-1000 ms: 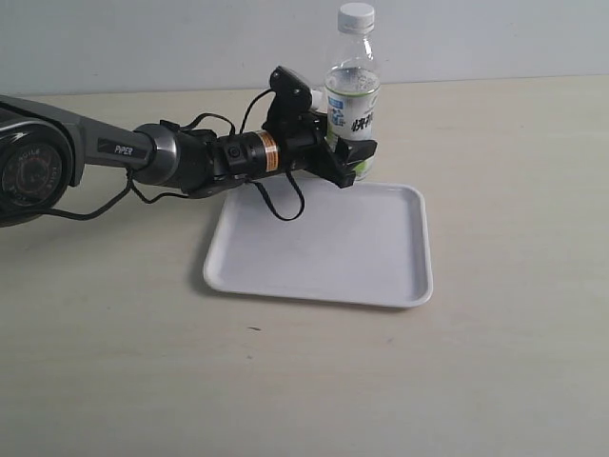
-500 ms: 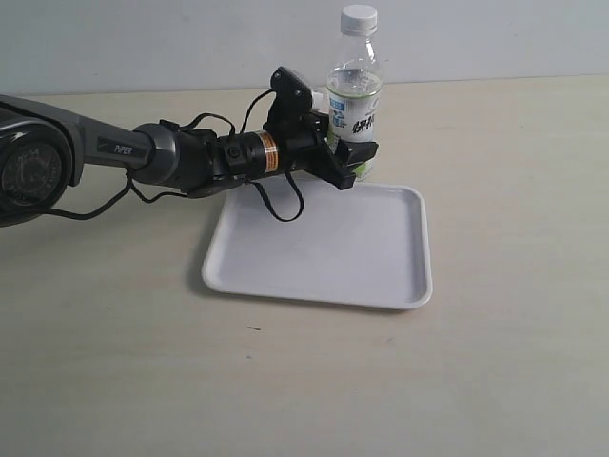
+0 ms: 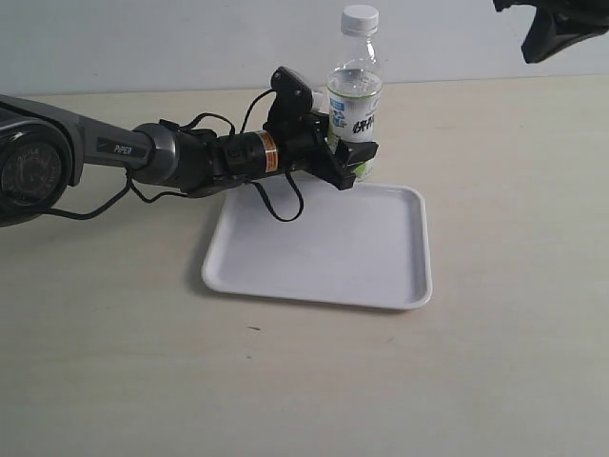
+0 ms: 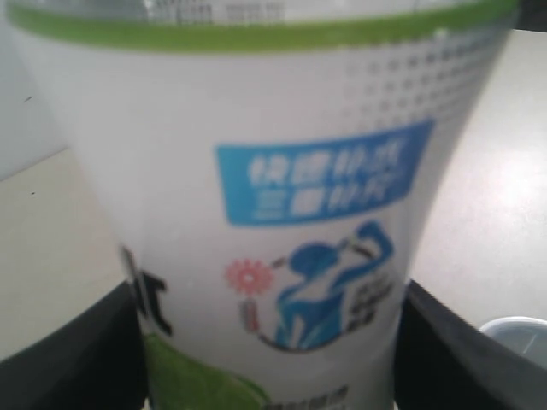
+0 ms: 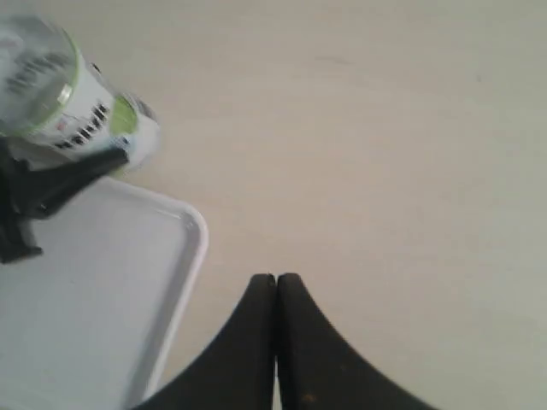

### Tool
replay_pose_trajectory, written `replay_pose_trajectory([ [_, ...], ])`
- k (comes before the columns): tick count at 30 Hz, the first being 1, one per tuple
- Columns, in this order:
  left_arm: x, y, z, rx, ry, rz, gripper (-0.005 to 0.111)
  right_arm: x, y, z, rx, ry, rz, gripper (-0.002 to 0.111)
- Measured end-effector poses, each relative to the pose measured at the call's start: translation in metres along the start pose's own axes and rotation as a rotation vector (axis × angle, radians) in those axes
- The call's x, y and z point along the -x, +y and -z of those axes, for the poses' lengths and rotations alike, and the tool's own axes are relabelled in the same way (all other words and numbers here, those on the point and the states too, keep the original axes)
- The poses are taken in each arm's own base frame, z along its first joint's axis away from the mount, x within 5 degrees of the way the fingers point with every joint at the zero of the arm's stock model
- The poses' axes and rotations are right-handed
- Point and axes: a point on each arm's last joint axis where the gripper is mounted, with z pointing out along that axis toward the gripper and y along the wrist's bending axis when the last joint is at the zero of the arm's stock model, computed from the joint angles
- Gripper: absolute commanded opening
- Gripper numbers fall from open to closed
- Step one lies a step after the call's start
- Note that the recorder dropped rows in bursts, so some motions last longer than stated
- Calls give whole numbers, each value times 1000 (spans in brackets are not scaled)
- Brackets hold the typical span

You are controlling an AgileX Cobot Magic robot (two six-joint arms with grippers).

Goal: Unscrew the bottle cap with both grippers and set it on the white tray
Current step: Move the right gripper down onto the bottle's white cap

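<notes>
Ext. view: bottle [image 3: 354, 100] upright at far edge of white tray [image 3: 324, 252], bottle cap [image 3: 359, 18] screwed on. The left gripper [image 3: 353, 158] clamps its lower body. The right gripper [image 3: 557, 33] sits high, well apart.
L wrist: label [image 4: 316, 171] fills frame, black fingers [image 4: 68, 359] tight either side.
R wrist: fingers pressed together, empty, above bare worktop [image 5: 385, 128].

The bottle [image 3: 353, 86] is clear, glossy plastic, wrapped in a smooth printed label [image 4: 282, 213]. The bottle cap [image 3: 360, 18] is opaque white plastic. The white tray [image 3: 324, 252] looks like smooth, faintly shiny plastic. The tabletop [image 3: 514, 333] is matt, pale and wood-toned. The left gripper [image 3: 350, 152] and right gripper [image 5: 275, 280] are matt black.
</notes>
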Motion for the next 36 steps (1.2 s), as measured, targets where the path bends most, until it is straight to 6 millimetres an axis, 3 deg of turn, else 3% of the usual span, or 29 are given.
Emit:
replay_pose_trajectory([
  [5,0,0,0,1,4,-2,0,6,-11,-10,-139,89,21,5],
  [8,0,0,0,2,4,-2,0,9,-7,-14,-227,89,86,8],
  [16,2,-2,1,-21,15,-49,0,29,29,-19,-72,-25,180,48],
  [20,4,-1,1,-19,35,-77,0,41,45,-9,86,-106,215,59],
  [24,8,2,2,11,66,-94,0,51,60,-4,180,-183,244,59],
  [27,8,2,2,13,69,-102,0,53,62,-18,188,-150,269,59],
  [36,10,-1,0,14,77,-153,0,54,71,-11,250,-123,289,64],
])
